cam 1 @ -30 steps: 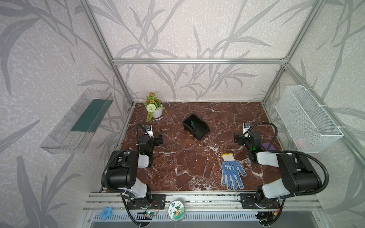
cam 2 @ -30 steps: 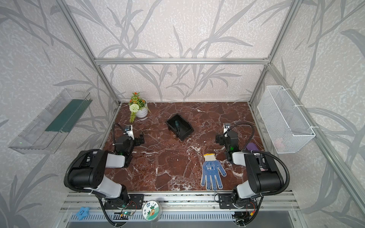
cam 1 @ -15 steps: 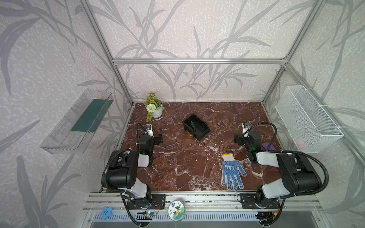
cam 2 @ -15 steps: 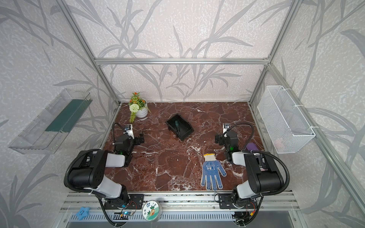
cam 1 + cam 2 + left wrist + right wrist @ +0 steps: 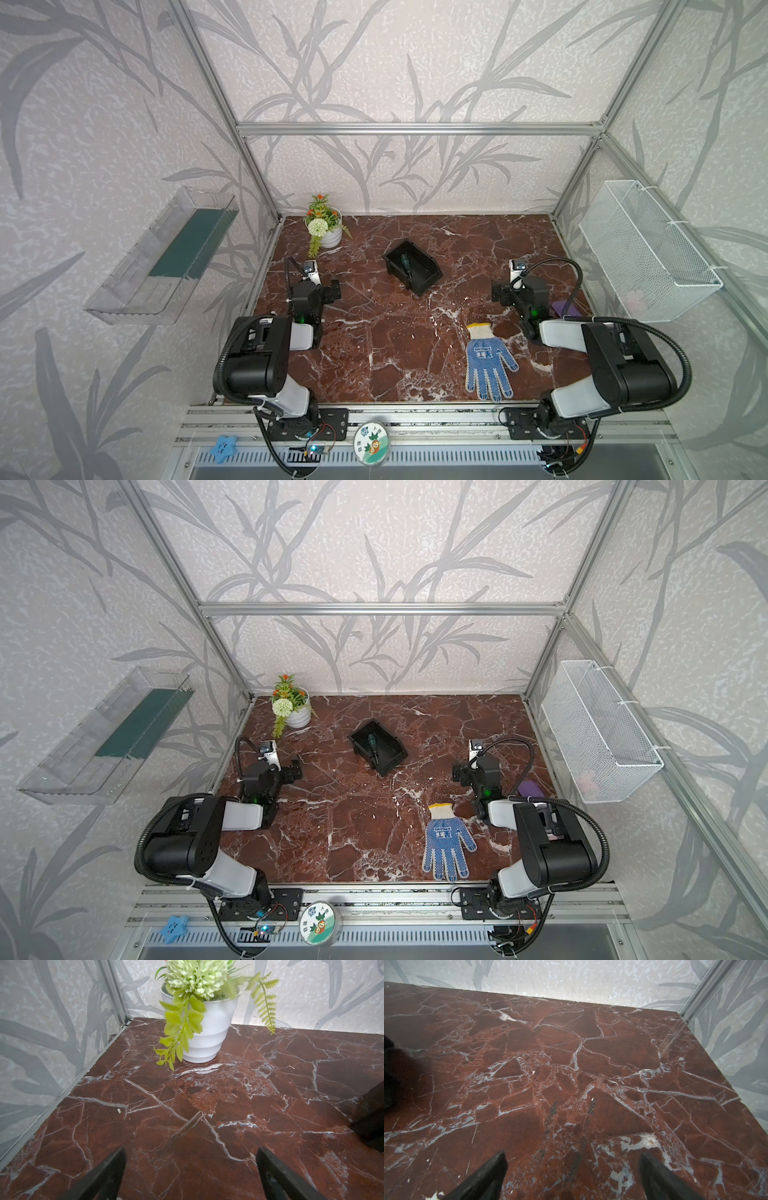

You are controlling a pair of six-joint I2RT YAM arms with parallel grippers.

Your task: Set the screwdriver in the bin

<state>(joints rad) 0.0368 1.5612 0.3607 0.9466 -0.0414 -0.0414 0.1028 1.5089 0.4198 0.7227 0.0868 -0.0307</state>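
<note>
Screwdriver (image 5: 404,264) lies in the bin (image 5: 427,277) (seemingly flat), far from the right gripper (image 5: 573,1155).

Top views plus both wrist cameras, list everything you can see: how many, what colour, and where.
table: 1, red-brown marble, floor of the cell
bin: 1, black, middle back of the table
screwdriver: 1, teal-green handle, lying inside the bin
glove: 1, blue and white with yellow cuff, flat at front right
potted plant: 1, white pot, green leaves, back left corner
purple object: 1, purple, mostly hidden, near the table's right edge
wire basket: 1, white, right wall
clear tray: 1, clear with green panel, left wall
star: 1, blue, front rail, left
round badge: 1, white and green, front rail, middle
left tool: 1, black, open, empty, facing the potted plant
right tool: 1, black, open, empty, over bare table
</note>
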